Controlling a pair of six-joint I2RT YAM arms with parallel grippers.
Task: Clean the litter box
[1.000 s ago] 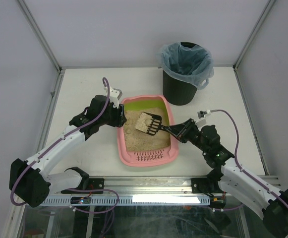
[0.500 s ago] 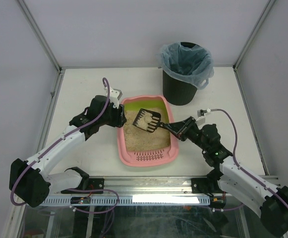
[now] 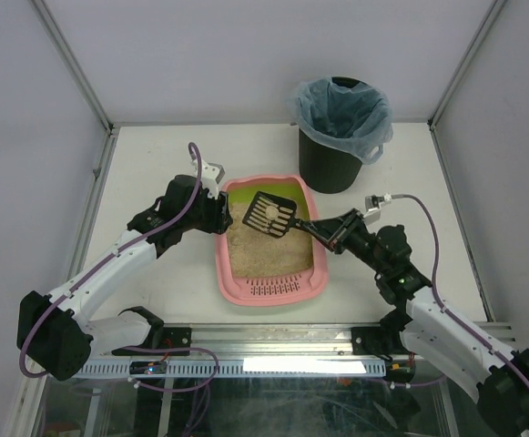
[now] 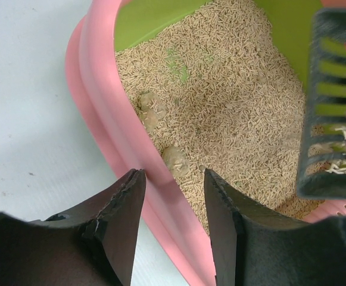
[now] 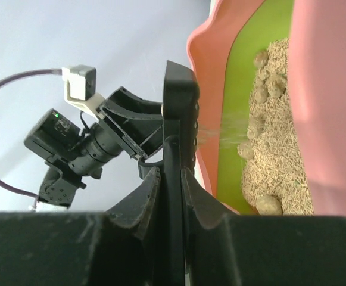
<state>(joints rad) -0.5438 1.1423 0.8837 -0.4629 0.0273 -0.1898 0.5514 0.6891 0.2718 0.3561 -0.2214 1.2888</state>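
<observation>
The pink litter box (image 3: pixel 273 289) with lime-green inner wall and beige litter lies mid-table. My left gripper (image 3: pixel 217 215) is open and straddles its left rim (image 4: pixel 101 101), one finger outside and one over the litter; a gap shows beside the rim. Two brownish clumps (image 4: pixel 150 108) lie just inside that rim. My right gripper (image 3: pixel 330 233) is shut on the handle of the black slotted scoop (image 3: pixel 271 213). The scoop hangs above the far half of the box with a pale clump and some pellets in it (image 4: pixel 333 119). Seen edge-on (image 5: pixel 178 113), it sheds litter.
A black bin (image 3: pixel 340 137) lined with a pale blue bag stands at the back right, beyond the box. Several more clumps (image 5: pixel 268 204) lie along the green wall (image 5: pixel 256 89). White table (image 3: pixel 146 164) surrounds the box; frame posts stand at the corners.
My right gripper has lifted the scoop out of the litter and carried it up and toward the far end, most loose litter sifting out. The left arm has stayed put.
</observation>
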